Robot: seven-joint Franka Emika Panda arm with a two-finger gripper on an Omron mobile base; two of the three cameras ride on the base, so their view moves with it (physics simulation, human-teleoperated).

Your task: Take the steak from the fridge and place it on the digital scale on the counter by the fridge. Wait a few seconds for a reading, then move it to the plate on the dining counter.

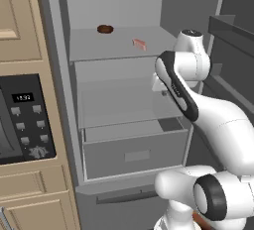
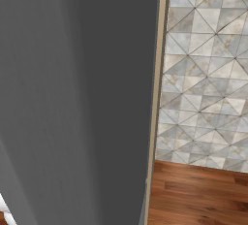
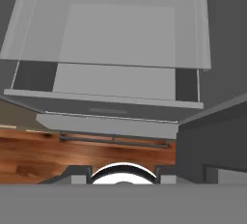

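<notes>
The fridge (image 1: 59,75) stands open. The steak (image 1: 139,44), a small pinkish slab, lies on its upper shelf towards the right. A dark brown doughnut-like item (image 1: 105,28) sits further back and to the left on the same shelf. My arm (image 1: 198,105) reaches up in front of the fridge's right side, and the hand sits below the steak's shelf, mostly hidden behind the forearm. In the hand view my gripper (image 3: 123,175) points down at the grey drawer (image 3: 116,100), its tips apart with nothing between them. The digital scale, plate and dining counter are out of view.
The pulled-out drawer (image 1: 134,152) juts from the fridge's lower part. A black oven control panel (image 1: 25,120) sits in the beige cabinetry at left. The fridge door (image 1: 233,30) stands at right, and a grey panel (image 2: 72,98) is close to the right base camera, beside a tiled wall (image 2: 203,73).
</notes>
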